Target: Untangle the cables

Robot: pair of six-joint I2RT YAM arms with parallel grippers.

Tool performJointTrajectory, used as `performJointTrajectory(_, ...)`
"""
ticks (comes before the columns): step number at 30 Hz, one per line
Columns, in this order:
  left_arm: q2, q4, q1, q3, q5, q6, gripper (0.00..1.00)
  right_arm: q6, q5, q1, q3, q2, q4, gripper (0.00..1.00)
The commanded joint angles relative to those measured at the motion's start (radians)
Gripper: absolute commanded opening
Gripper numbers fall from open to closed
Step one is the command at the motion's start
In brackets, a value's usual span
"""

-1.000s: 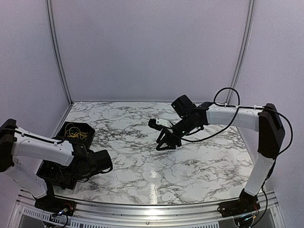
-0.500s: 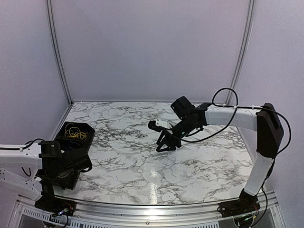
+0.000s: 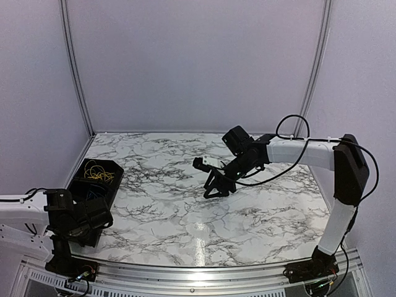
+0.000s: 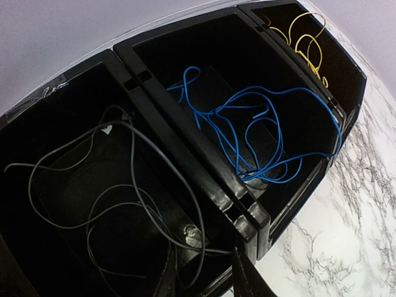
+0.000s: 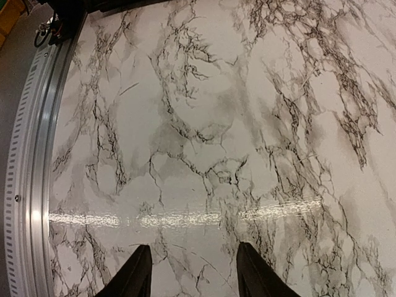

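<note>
3 cables [image 4: 216,120] now lie apart, 1 per bin [image 4: 185,148] compartment; left gripper [image 3: 96,216] has drawn back, jaws unreadable, right gripper [image 5: 193,272] part open, empty. Untangling looks done.

A black bin [image 4: 241,210] of three compartments sits at the left edge of the white, grey-veined marble worktop [image 5: 204,124] before me. A ribbed aluminium rail [image 5: 28,161] borders its near edge; pale walls [image 3: 198,62] enclose it.
</note>
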Motion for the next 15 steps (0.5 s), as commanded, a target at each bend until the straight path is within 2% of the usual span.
performJointTrajectory(1, -0.037, -0.055, 0.006, 0.013, -0.054, -0.018, 0.34, -0.004, -0.022, -0.003, 0.036, 0.014, -0.018, 0.47)
performJointTrajectory(5, -0.061, -0.085, 0.007, 0.064, -0.107, 0.039, 0.36, -0.007, -0.025, -0.004, 0.041, 0.013, -0.028, 0.47)
performJointTrajectory(8, -0.034, -0.088, 0.008, 0.150, -0.162, 0.158, 0.41, -0.012, 0.003, -0.004, 0.051, -0.005, -0.029, 0.47)
performJointTrajectory(13, 0.108, -0.085, 0.008, 0.368, -0.324, 0.490, 0.57, 0.013, 0.082, -0.059, 0.044, -0.089, 0.015, 0.48)
performJointTrajectory(15, 0.178, -0.071, 0.008, 0.455, -0.373, 0.652, 0.71, 0.052, 0.086, -0.124, 0.039, -0.136, 0.048, 0.48)
